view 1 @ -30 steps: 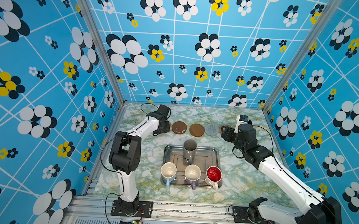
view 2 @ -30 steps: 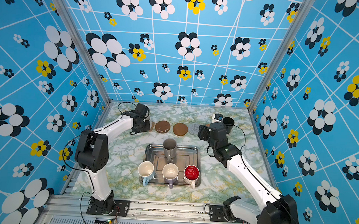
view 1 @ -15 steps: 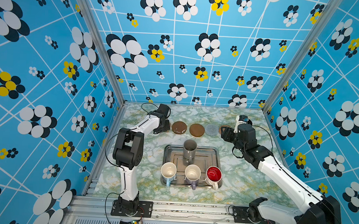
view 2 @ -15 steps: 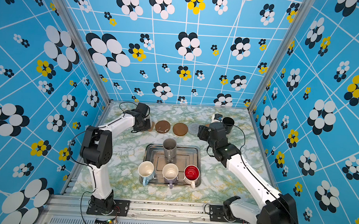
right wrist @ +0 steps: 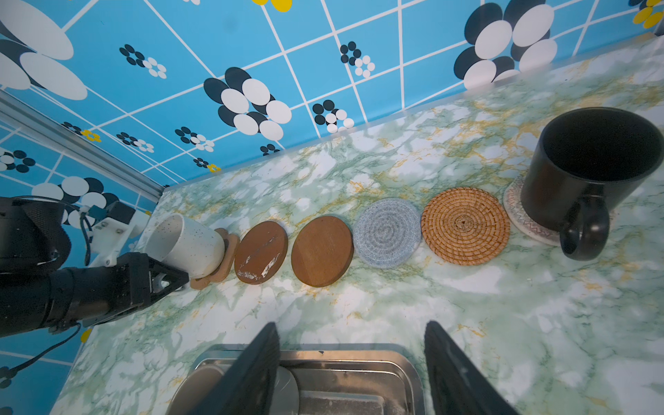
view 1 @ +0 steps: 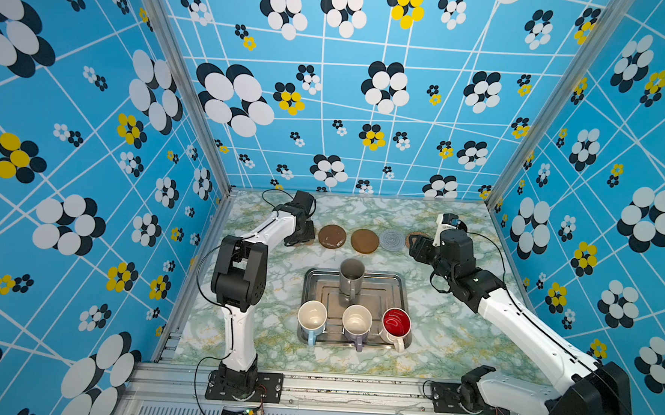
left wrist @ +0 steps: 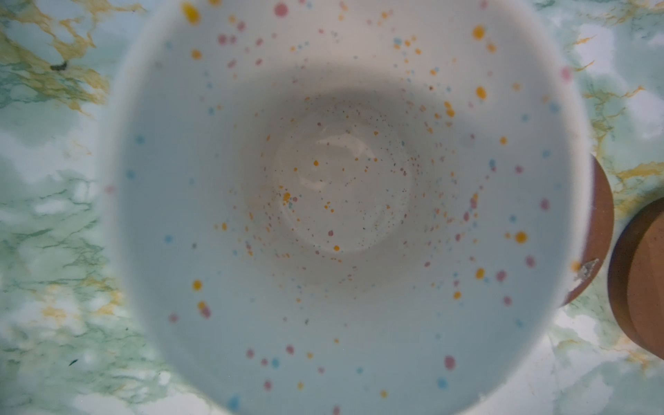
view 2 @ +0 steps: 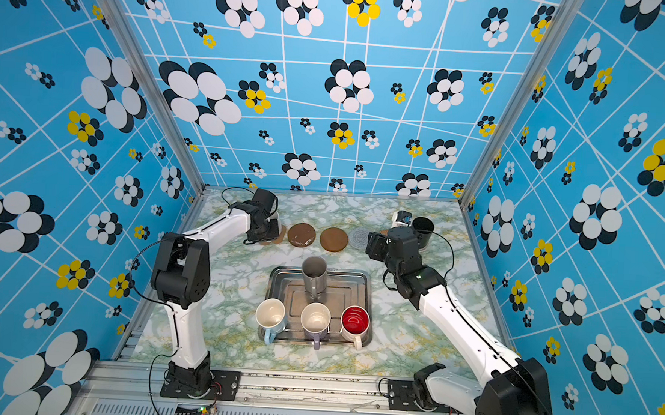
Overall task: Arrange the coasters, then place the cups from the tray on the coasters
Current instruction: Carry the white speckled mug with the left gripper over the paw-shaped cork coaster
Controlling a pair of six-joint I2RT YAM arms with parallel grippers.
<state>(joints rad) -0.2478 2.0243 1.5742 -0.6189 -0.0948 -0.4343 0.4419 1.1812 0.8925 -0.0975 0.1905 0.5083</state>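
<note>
The cream-white speckled ceramic mug [right wrist: 187, 248] is found at the far left end of the row, with its base on the brown paw-shaped coaster [right wrist: 231, 248], so this placing is judged to be nearly done. The left gripper [right wrist: 169, 278] is pressed close to the mug's side with the jaws narrow, but it cannot be told whether the mug is grasped. Beside it are laid two round brown wooden discs [right wrist: 261, 257] [right wrist: 322, 251], a grey-white woven round coaster [right wrist: 387, 233] and a tan rattan round coaster [right wrist: 465, 225], all bare, probably kept free for the cups in the silver metal tray [view 1: 400, 298]. The tall black mug [right wrist: 589, 172] is set upright on a pale patterned coaster [right wrist: 521, 219] at the right end. The left arm is bent high at the elbow and stretched to the far left of the marble-patterned table [view 1: 453, 339], its wrist camera looking straight down into the mug. The right gripper [right wrist: 351, 325] is held above the tray's far edge, jaws spread wide and empty, likely to take the tall grey mug [view 1: 351, 279].
</note>
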